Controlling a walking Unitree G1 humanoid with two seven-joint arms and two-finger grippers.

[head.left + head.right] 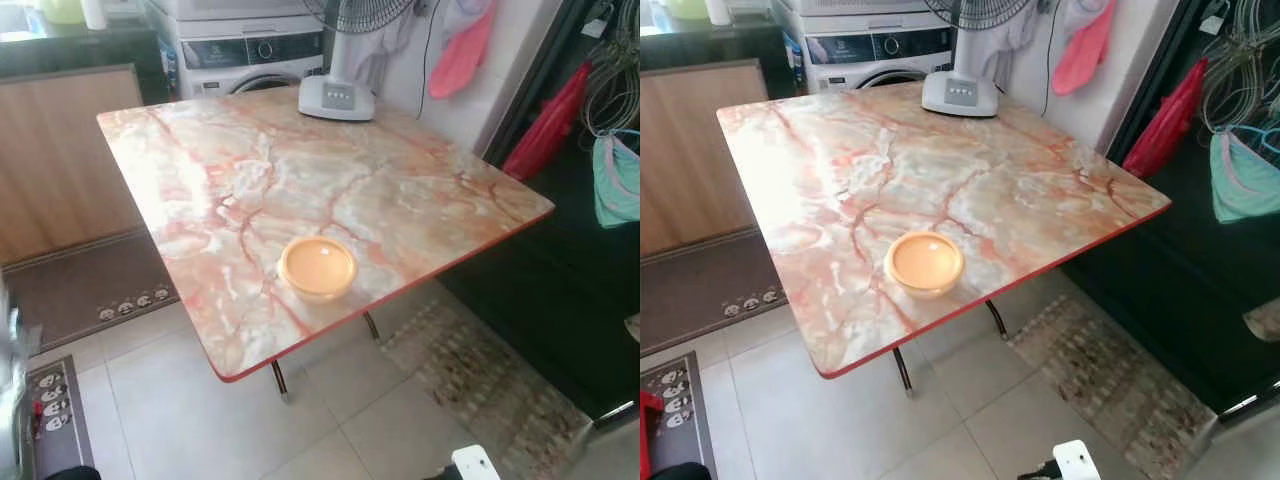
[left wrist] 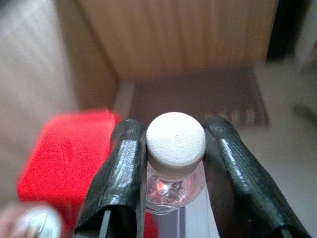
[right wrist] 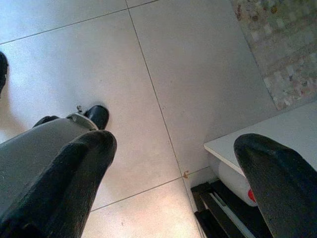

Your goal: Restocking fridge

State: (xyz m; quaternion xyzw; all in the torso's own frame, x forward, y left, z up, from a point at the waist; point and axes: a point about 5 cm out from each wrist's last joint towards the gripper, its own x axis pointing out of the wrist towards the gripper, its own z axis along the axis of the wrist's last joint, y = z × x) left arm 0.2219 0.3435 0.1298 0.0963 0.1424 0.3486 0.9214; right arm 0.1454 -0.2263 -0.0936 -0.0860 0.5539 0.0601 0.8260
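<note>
Bottle point(image 2: 174, 168) sits between the left gripper's point(image 2: 174, 148) two black fingers point(image 2: 121, 168), clamped at the neck just under a white ribbed cap; clear plastic body below. Behind it, blurred: a red block, a brown mat, wood-grain panelling.

Largest first. Counter point(image 1: 400, 190): square, glossy marble-look top veined in pink and orange, thin red edge band, thin metal legs. Its near corner juts over pale grey floor tiles point(image 1: 800, 420). Washing machine point(image 1: 250, 55) stands behind the far edge, white with a dark control strip. Wooden panel point(image 1: 55, 160) to the left, a brown mat at its foot. Dark cabinet front point(image 1: 1180, 290) on the right, with red and teal cloth hanging above it; a patterned rug point(image 1: 1110, 385) lies between it and the counter legs. Fan base point(image 1: 960, 92), white, rests on the counter's far edge. Round orange bowl point(image 1: 317, 268), shallow, sits near the counter's front edge, with bare surface all round.

Right gripper point(image 3: 173, 178): fingers spread wide, nothing between them, pointing down at bare tiles beside a white ledge.
</note>
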